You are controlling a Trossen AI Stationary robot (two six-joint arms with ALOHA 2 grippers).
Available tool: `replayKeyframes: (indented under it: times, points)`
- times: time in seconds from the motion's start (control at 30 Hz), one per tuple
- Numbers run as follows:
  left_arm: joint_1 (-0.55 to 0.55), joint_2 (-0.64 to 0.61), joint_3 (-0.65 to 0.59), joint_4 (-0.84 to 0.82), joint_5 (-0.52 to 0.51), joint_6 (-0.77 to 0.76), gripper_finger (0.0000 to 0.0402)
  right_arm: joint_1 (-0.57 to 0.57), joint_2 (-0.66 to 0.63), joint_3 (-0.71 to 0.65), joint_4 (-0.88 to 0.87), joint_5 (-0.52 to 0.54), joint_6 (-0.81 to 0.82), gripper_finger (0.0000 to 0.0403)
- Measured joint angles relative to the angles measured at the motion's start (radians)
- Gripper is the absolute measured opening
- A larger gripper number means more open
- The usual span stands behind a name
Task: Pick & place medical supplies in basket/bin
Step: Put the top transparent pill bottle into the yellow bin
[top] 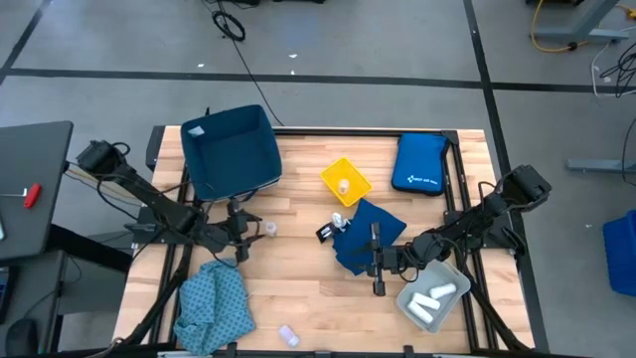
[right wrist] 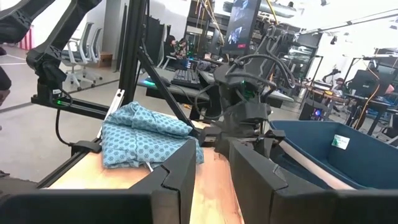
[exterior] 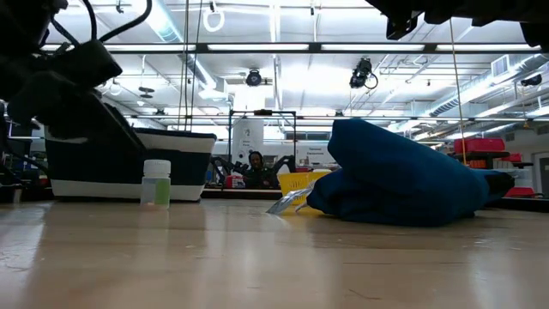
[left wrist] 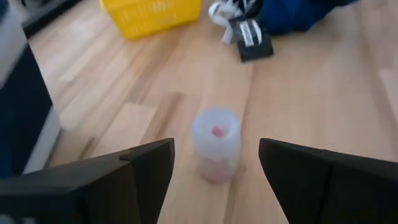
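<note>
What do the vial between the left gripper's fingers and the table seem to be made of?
The vial looks like translucent, slightly frosted plastic; a pink spot shows through its top. The table appears to be light wood planks, smooth, with visible seams and grain.

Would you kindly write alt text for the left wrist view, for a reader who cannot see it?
A small clear vial stands upright on the wooden table, just ahead of the gap in the open left tool. Beyond it are a yellow basket and the edge of a navy blue cloth.
</note>
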Motion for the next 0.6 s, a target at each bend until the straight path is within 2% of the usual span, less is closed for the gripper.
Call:
replayKeyframes:
  times: [0.2, 0.4, 0.6]
  points:
    - [0.003, 0.005, 0.000, -0.010, 0.022, -0.035, 0.0255, 0.000, 0.000, 0.000, 0.000, 0.000, 0.000, 0.0105]
    - [0.051, 0.027, 0.000, -0.010, 0.049, -0.067, 0.0272, 0.000, 0.000, 0.000, 0.000, 0.000, 0.000, 0.0105]
    - [0.086, 0.074, 0.000, 0.095, 0.098, -0.030, 0.0277, 0.000, 0.000, 0.000, 0.000, 0.000, -0.004, 0.0105]
